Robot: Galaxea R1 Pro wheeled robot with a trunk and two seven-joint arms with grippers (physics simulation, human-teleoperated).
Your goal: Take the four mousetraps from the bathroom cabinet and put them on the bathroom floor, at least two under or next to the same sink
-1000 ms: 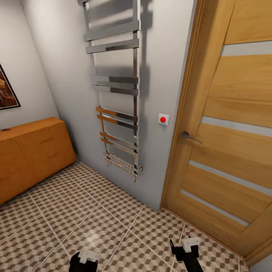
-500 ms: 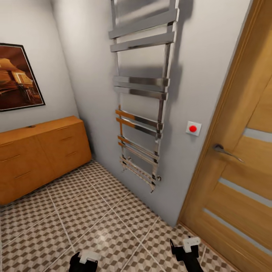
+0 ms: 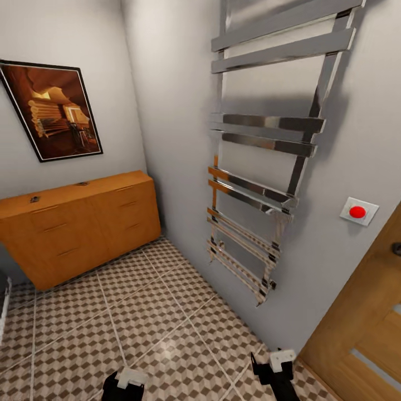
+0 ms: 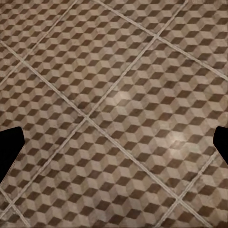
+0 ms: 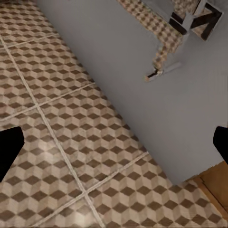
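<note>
The head view looks down into a corner of a bathroom. The cabinet, a low orange-brown wooden chest with two columns of drawers and slim handles, stands against the far wall at the left, with all its drawers closed. Two small dark items lie on its top, too small to identify. A framed picture in warm brown tones hangs on the wall above it. On the grey wall to the right, a tall chrome towel rail is mounted, and beside it is a white switch plate with a red button. Part of a wooden door shows at the lower right. The bathroom floor, tiled in a brown-and-beige cube pattern with pale grout lines, spreads from the cabinet toward the robot. At the bottom edge of the head view, the left claw and the right claw hang low over the tiles, well apart from the cabinet. In the left wrist view, dark fingertips stand far apart at opposite edges over bare tiles, so that claw is spread wide and holds nothing. The right wrist view likewise shows its fingertips wide apart, above the floor where it meets the grey wall.
</note>
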